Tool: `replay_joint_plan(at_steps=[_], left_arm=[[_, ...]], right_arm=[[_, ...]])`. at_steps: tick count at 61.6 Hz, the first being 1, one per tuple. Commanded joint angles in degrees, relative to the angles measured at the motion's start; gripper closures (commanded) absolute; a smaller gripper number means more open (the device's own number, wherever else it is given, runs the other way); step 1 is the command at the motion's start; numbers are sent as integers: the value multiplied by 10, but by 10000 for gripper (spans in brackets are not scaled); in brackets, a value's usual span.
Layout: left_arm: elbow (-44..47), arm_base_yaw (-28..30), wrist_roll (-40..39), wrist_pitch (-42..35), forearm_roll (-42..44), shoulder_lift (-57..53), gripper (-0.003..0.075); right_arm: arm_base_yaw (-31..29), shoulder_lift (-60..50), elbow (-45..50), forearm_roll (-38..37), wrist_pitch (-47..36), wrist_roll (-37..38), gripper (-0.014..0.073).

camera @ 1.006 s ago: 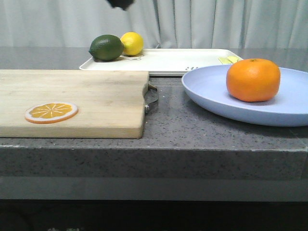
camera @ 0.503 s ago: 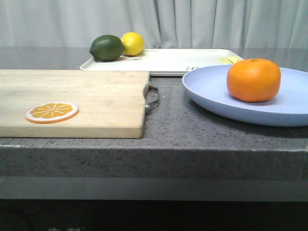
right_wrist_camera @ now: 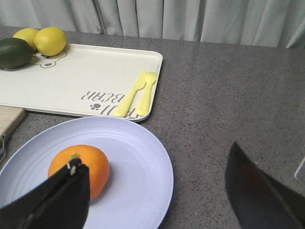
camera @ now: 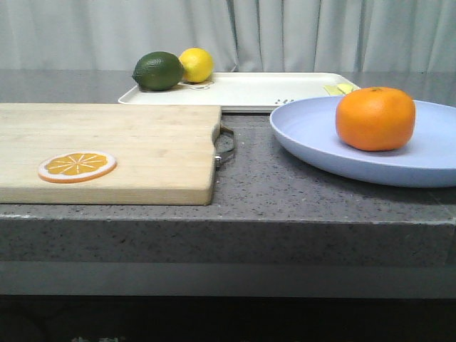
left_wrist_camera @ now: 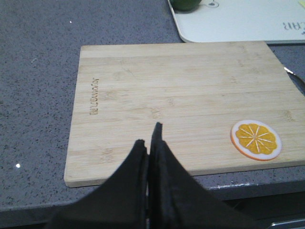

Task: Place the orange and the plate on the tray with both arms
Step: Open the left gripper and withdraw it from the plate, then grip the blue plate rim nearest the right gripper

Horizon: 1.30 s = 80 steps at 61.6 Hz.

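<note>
A cutting board (camera: 107, 151) is laid at the near left, an orange slice (camera: 77, 167) on it. A lime (camera: 157, 70) and lemons (right_wrist_camera: 49, 40) are seen far left.

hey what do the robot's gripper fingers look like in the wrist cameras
Both are matte black. The left gripper has two broad fingers tapering to narrow tips. The right gripper has wide, blunt fingers; one shows a small pale scuff at its tip. No cables or lettering are visible.

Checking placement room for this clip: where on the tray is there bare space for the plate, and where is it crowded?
The tray is bare across its middle, between the fruit at one end and the yellow fork and knife at the other. Crowded spots: the corner holding the lemons and green fruit. The plate, carrying the orange, sits on the counter just short of the tray.
</note>
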Motion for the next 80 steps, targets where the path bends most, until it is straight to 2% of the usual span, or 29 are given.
replay_joint_plan(at_steps=[1,10,19,31,43,49,59,65,73,80], left_arm=[[9,1,-5,-49,-7,-62,738],[39,1,-5,-59,-7,-148,738],[63,1,-5,-100,-7,-186,738],[69,1,-5,-109,-7,-186,738],[69,1,-5,-109,-7,-186,738],[69,1,-5,-109,-7,-186,738],[69,1,-5,-109,-7,-186,738],[69,1,-5,-109,-7,-186,738],[69,1,-5,-109,-7,-186,738],[69,1,-5,-109,-7,-186,738]], right_arm=[[-3,3,-20,4,-41,-1,2],[-3,3,-20,4,-40,-1,2],[-4,25,-27,6,-32,2,2],[-11,147,-93,6,8,32,4],[-85,293,-171,8,25,57,4],[-98,354,-204,14,59,55,8],[-83,442,-245,32,111,37,133],[-76,466,-250,73,120,4,216],[-76,484,-250,138,123,-46,225],[-76,494,-250,160,125,-62,225]])
